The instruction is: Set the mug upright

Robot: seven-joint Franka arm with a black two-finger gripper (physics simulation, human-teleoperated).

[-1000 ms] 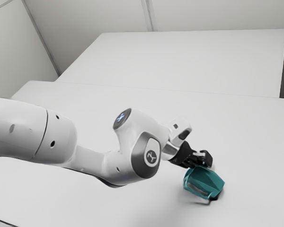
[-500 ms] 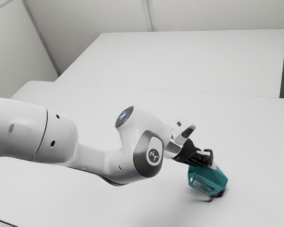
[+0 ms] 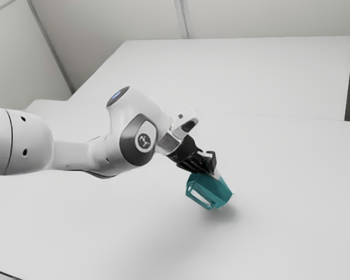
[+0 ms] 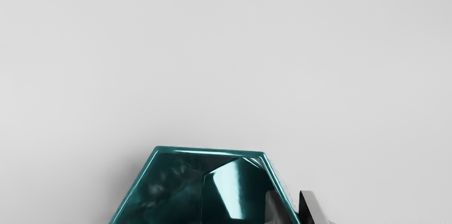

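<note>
Pale walls (image 3: 105, 35) with grey seams stand behind a broad white table (image 3: 297, 175), and beyond its far edge a second flat white surface (image 3: 233, 73) reaches back toward them. The white arm (image 3: 143, 140) comes in from the exterior view's left and slants down to its black claw (image 3: 210, 169), out over the table. Under the claw is a faceted teal mug (image 3: 214, 189), tilted rather than upright, its open handle (image 3: 196, 200) on the side toward the exterior view's left. A soft shadow (image 3: 223, 216) spreads on the table beneath the mug; whether its lowest edge touches the tabletop cannot be told.

The claw is closed on the mug's side wall, parted only by about the thickness of that wall. In the wrist view, one finger (image 4: 272, 206) reaches inside the mug and the other finger (image 4: 312, 206) lies along the outside, with the wall between them. The mug's angular rim (image 4: 212, 151) opens toward the wrist camera. Its glossy inner faces meet in sharp creases, and a bright reflection (image 4: 229, 192) runs down one of them, near the finger inside.
</note>
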